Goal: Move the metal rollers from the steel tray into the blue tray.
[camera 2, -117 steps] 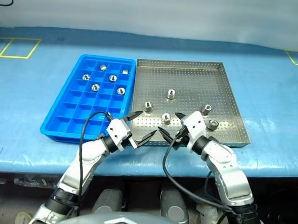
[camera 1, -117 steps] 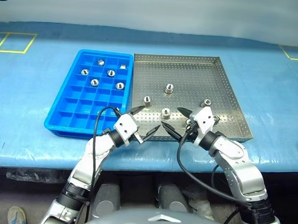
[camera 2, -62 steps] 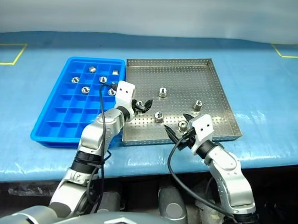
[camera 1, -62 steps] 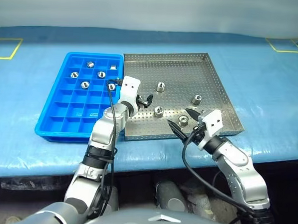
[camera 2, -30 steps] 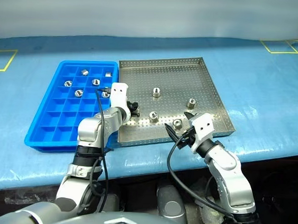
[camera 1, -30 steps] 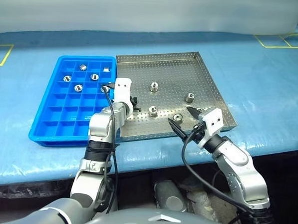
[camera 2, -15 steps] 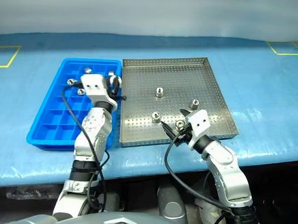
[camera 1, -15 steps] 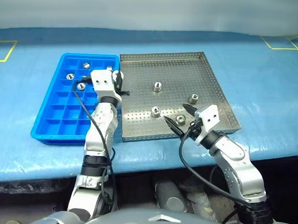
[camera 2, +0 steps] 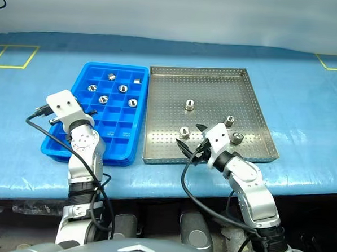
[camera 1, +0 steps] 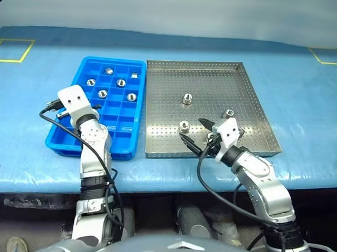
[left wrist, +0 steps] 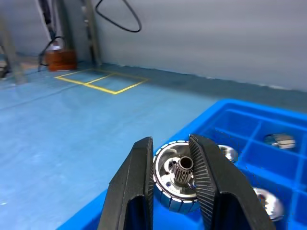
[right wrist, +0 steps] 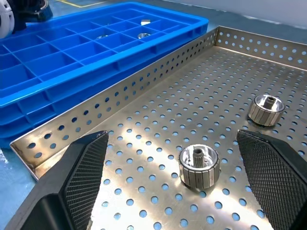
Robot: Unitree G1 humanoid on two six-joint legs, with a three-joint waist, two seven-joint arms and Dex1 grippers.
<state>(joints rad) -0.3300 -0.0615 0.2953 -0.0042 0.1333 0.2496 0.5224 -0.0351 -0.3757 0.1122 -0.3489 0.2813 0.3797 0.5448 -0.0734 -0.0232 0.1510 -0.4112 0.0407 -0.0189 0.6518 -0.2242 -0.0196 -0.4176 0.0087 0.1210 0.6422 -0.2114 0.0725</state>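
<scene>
1. Done so far: six metal rollers (camera 1: 102, 93) lie in the far compartments of the blue tray (camera 1: 130, 149), each in its own cell (the nearer rows of the grid look empty from the head views).

2. In hand: the left gripper (left wrist: 171, 177) has its two fingers closed tight on a seventh roller (left wrist: 173, 182), which sits squarely between the jaws with its central hole facing the wrist camera. Just beyond and below the jaws lie the blue tray's cells, three of the delivered rollers visible past the fingertips. This piece counts as lifted but not yet set down.

3. Left to move: four rollers rest on the perforated floor of the steel tray (camera 1: 250, 79). One stands alone towards the middle (camera 1: 187, 98), well ahead of the right jaws; one lies directly between those jaws' open tips (right wrist: 199, 166); one sits just beyond the right-hand fingertip (right wrist: 266, 109); the last is partly hidden behind that gripper's body (camera 2: 237, 138).

4. The right gripper (right wrist: 187, 179) is spread as wide as it goes and grips nothing (it hangs low over the steel tray's near edge, lined up on the closest roller).

5. Judged overall, the task is about halfway: six placed, one in transit, four waiting.
</scene>
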